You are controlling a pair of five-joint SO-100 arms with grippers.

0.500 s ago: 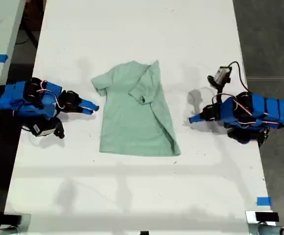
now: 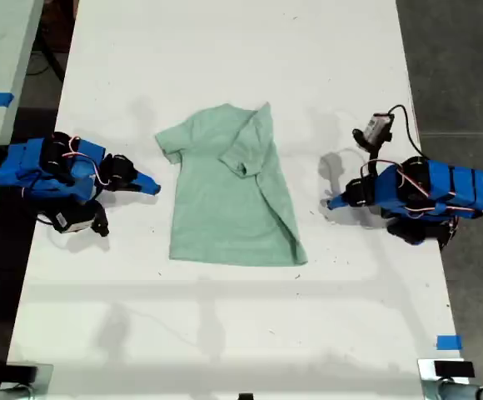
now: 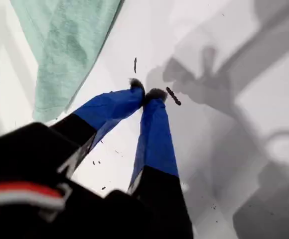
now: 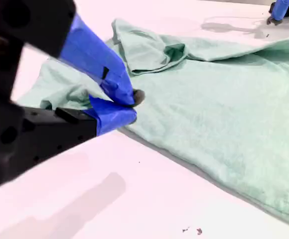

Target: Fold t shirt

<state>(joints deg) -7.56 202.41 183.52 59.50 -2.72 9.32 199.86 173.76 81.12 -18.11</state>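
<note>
Resting apart from t shirt (image 2: 229, 187): my first hand (image 2: 331, 202) pinched together, my second hand (image 2: 151, 187) likewise, both empty.

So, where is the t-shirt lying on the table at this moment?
The t shirt lies flat near the middle of the white table in the exterior view, between the two blue arms, with one sleeve folded over its body.

A white table (image 2: 225, 50) carries the shirt (image 2: 229, 200) at its middle, partly folded, one side turned over.
</note>
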